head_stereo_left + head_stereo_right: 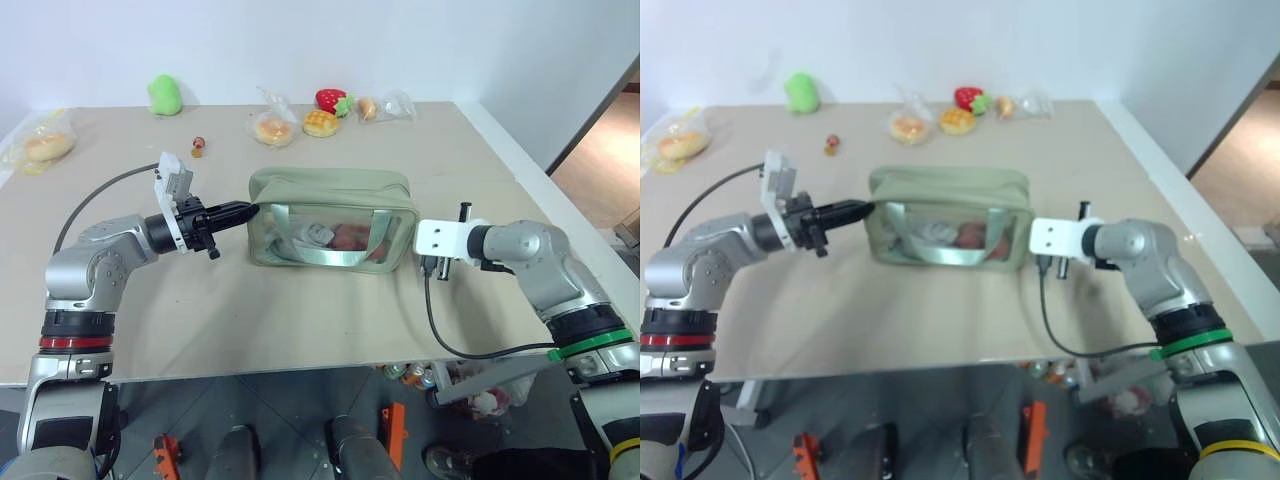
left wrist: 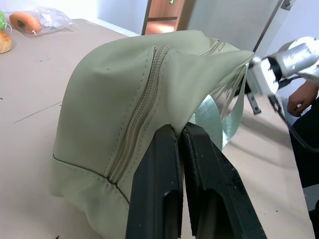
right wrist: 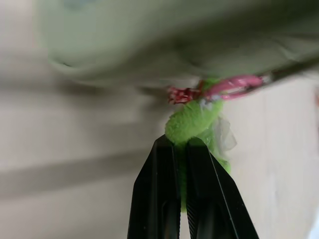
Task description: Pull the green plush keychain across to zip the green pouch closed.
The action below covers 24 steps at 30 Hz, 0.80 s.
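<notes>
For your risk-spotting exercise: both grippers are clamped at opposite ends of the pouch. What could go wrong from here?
1. The right gripper pinches only the tip of the soft keychain; the plush could slip out when pulled.
2. The pull goes through a thin pink cord, which might strain or snap if the zipper sticks.
3. The left gripper holds just a fold at the end of the pouch; if it slips, the pouch may slide along the table.

Two silver-grey metal arms are showing white wrist brackets and black cables; the left arm [image 1: 95, 262] is wearing a red band, the right arm [image 1: 545, 262] a green one. Both are ending in black two-fingered grippers.
</notes>
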Tool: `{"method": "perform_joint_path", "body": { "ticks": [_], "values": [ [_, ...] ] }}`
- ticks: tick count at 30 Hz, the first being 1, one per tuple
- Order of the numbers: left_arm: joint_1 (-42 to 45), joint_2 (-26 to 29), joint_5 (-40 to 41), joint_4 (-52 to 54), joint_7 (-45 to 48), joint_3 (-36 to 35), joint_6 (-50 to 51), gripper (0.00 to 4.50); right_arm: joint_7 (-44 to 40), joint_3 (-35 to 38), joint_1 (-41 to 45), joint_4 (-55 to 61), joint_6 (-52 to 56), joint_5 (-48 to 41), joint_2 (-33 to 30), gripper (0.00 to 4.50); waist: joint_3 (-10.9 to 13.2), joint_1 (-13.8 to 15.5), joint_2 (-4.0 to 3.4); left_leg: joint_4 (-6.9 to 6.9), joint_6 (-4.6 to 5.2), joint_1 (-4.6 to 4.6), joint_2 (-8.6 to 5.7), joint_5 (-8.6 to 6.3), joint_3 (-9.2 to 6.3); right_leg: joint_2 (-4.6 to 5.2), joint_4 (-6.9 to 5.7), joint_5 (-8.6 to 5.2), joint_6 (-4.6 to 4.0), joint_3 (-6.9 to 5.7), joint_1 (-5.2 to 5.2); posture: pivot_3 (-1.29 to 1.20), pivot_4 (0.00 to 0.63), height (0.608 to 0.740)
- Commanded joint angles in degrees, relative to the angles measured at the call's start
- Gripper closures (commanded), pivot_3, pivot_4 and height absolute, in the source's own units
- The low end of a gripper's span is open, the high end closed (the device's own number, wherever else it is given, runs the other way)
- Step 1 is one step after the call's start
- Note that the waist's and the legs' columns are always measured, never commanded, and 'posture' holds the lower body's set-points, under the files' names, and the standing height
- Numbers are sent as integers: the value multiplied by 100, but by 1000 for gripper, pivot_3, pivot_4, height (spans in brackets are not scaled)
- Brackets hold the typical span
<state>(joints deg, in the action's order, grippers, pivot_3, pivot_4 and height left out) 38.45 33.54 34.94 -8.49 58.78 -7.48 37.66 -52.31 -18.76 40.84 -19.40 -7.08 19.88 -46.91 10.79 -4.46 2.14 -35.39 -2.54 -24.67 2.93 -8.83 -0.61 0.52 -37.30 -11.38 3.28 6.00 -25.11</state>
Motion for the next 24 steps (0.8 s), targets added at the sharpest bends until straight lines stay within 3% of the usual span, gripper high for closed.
{"method": "perform_joint_path", "body": {
  "ticks": [1, 6, 12, 16, 20, 24],
  "values": [
    [-35, 106, -7, -21, -48, -107, 34, 4500, -323, -133, -96, 70, -290, 27, -57, 4452, 0, 0, 0, 0, 0, 0, 0, 0, 0, 0, 0, 0, 0, 0, 0, 0, 150, 740],
    [-79, 106, 4, 13, -60, -127, 39, 4500, -161, -167, -28, -432, -350, 166, 119, 4452, -4, -7, 6, 0, 0, 11, 1, 0, 0, -2, 0, 0, 0, 2, 11, 0, 150, 740],
    [-126, 130, 18, 53, -56, -153, 44, 4500, -46, 532, 384, -812, 243, -473, 235, 4452, -4, -12, 7, -4, 0, 24, 0, 0, 1, -2, 0, 1, -2, 8, 23, 0, 150, 740],
    [-147, 122, 20, 61, -76, -164, 47, 4500, -387, 1146, 432, -723, 821, -1240, 163, 3230, -4, -16, 7, -2, 1, 23, 0, 1, 2, -3, 0, 4, -3, 11, 22, 0, 150, 740],
    [-145, 108, 11, 73, -109, -173, 44, 4500, -954, 1785, 379, -340, 1816, -2203, 39, 1697, -3, -16, 6, 6, 2, 20, 0, -1, 3, -4, 1, 2, 1, 13, 17, 0, 150, 740],
    [-91, 92, 9, 63, -137, -166, 50, 4500, -1079, 1990, 230, 84, 2350, -2521, -115, 423, -3, -16, 6, 9, 4, 18, 0, -3, 2, -6, 0, 1, 4, 13, 14, 0, 150, 740]
  ]
}}
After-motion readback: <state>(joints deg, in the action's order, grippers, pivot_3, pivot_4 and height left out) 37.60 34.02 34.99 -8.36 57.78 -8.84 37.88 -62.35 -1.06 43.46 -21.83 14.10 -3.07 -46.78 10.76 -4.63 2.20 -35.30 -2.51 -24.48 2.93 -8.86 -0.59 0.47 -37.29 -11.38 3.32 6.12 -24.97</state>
